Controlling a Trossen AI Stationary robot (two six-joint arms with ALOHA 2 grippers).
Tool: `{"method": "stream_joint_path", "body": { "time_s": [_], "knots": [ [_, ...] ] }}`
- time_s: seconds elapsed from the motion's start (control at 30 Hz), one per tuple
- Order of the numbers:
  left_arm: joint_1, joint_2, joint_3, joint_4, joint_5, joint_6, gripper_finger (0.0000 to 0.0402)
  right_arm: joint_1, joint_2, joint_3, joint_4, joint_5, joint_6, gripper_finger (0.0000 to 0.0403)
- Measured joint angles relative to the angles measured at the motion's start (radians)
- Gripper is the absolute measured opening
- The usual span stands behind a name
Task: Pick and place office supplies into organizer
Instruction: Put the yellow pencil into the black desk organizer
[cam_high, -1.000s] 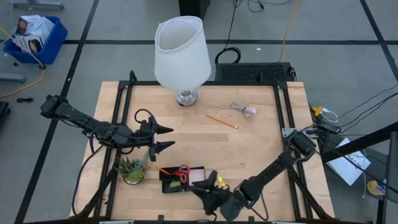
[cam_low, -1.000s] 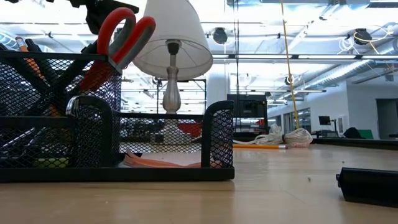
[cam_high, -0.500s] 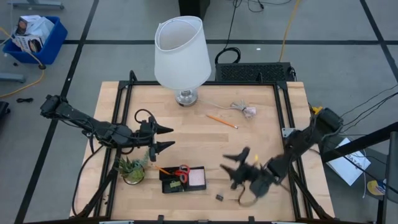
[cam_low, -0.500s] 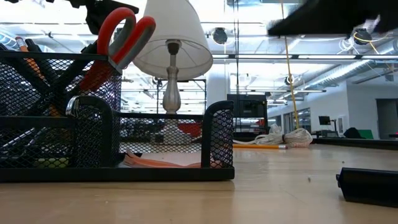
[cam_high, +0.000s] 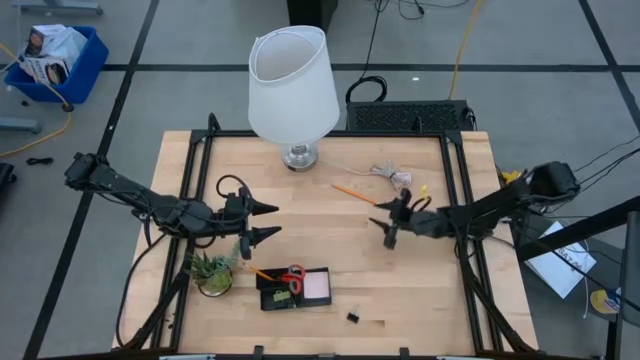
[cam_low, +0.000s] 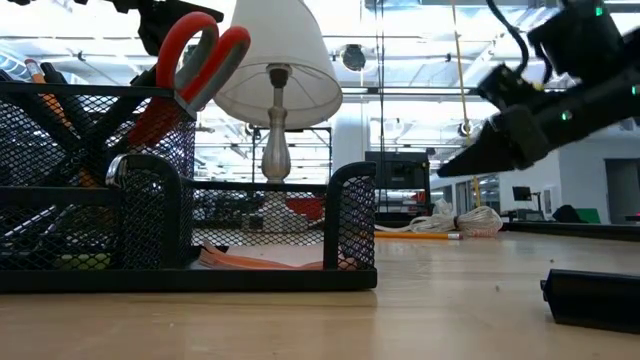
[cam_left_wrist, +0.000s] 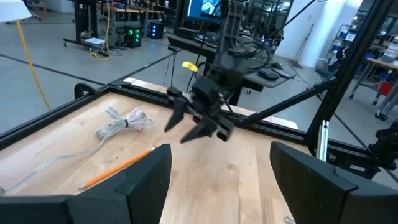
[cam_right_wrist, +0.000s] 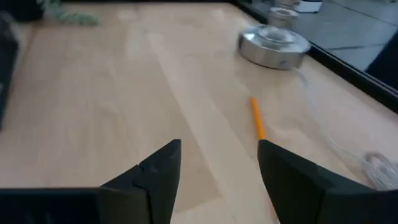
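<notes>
Right arm swings back to the loose pencil.

The right gripper (cam_high: 393, 222), fingers spread and empty, has crossed from the organizer (cam_high: 294, 288) to hover near the orange pencil (cam_high: 356, 194), probably its next pick. The thin pencil lies flat below the lamp (cam_high: 293, 85). The left gripper (cam_high: 266, 221) waits open.

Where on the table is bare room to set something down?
Bare: mid-table between left gripper and right gripper; front right, beyond the binder clip. Crowded: around the organizer and plant; pencil and cable by the lamp.
</notes>
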Motion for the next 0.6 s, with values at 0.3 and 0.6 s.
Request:
{"method": "stream_joint_path", "body": {
  "time_s": [0.3,0.6],
  "knots": [
    [0.007,0.024,0.0,0.014,0.0,0.002,0.0273,-0.195,0.016,-0.122,0.124,-0.156,-0.018,0.0192],
    [0.021,0.027,0.0,0.022,0.001,-0.003,0.0273,-0.326,0.148,-0.121,0.152,-0.261,-0.013,0.0189]
  ]
}}
